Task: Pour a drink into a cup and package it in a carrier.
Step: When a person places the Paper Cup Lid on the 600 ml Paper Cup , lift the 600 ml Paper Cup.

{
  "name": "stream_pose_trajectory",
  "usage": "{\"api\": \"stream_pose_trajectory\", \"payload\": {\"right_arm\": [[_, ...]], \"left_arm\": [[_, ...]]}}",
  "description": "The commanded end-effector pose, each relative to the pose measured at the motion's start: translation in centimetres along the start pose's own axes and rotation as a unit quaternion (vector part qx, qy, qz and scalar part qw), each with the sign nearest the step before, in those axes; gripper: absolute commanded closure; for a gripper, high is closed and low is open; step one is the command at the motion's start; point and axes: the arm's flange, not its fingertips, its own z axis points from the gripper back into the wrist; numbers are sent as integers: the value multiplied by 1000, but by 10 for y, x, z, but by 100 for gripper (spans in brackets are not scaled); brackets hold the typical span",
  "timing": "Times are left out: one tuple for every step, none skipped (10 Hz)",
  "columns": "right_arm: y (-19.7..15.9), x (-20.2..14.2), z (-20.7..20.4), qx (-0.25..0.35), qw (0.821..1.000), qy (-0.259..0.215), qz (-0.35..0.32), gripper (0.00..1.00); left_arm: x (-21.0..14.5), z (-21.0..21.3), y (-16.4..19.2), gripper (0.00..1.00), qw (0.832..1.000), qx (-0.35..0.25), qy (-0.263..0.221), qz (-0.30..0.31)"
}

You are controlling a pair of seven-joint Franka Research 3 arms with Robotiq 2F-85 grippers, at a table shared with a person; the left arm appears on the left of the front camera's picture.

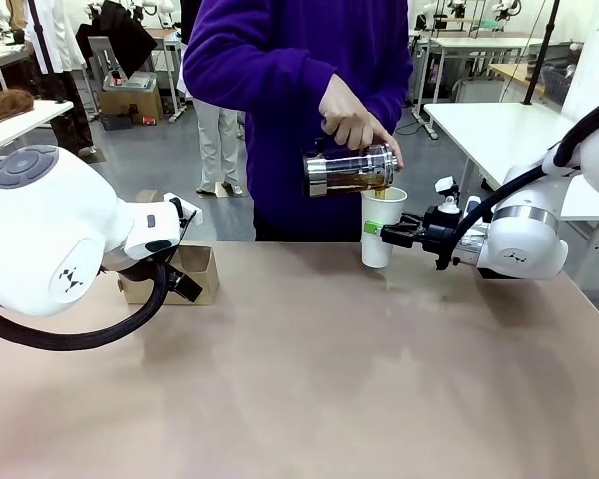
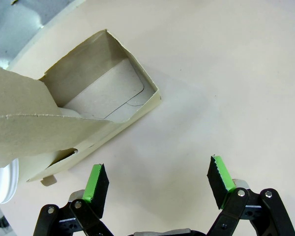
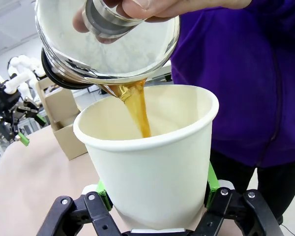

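Front view: a wide tan table (image 1: pixel 309 389) lies bare across its near and middle parts, leaving free room on every side. A person (image 1: pixel 280 60) in a purple top stands at the far edge. Their hand (image 1: pixel 351 118) tips a clear pitcher (image 1: pixel 347 170) over a white cup (image 1: pixel 380 228) near that far edge, right of centre. The right gripper (image 1: pixel 387 232) reaches in from the right, clamped around the cup's side. Whether the cup rests on the table or hangs just above it cannot be told. The brown carrier (image 1: pixel 195 274) sits near the far left edge, partly behind the left arm, well apart from the cup, with bare table between them.

Left wrist view: the left gripper (image 2: pixel 158 169) hangs over bare tabletop with its green-padded fingers spread wide, holding nothing. The carrier lies just beyond them at the upper left, open-topped, one flap raised, its cardboard floor visible inside. Bare table runs to the right.

Right wrist view: the cup sits tight between the green pads (image 3: pixel 212 179). A thin amber stream of the drink (image 3: pixel 137 105) falls from the pitcher's lip into the cup's open mouth. The rim hides the level inside. Far behind, at left, the carrier stands on the table.
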Motion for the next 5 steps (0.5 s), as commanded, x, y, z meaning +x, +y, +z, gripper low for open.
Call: {"api": "stream_pose_trajectory", "payload": {"right_arm": [[2,1,-1,-1,1000,-2,0,20],[2,1,-1,-1,1000,-2,0,20],[2,1,-1,-1,1000,-2,0,20],[2,1,-1,-1,1000,-2,0,20],[2,1,-1,-1,1000,-2,0,20]], "left_arm": [[0,0,0,0,1000,-1,-1,0],[0,0,0,0,1000,-1,-1,0],[0,0,0,0,1000,-1,-1,0],[0,0,0,0,1000,-1,-1,0],[0,0,0,0,1000,-1,-1,0]]}}
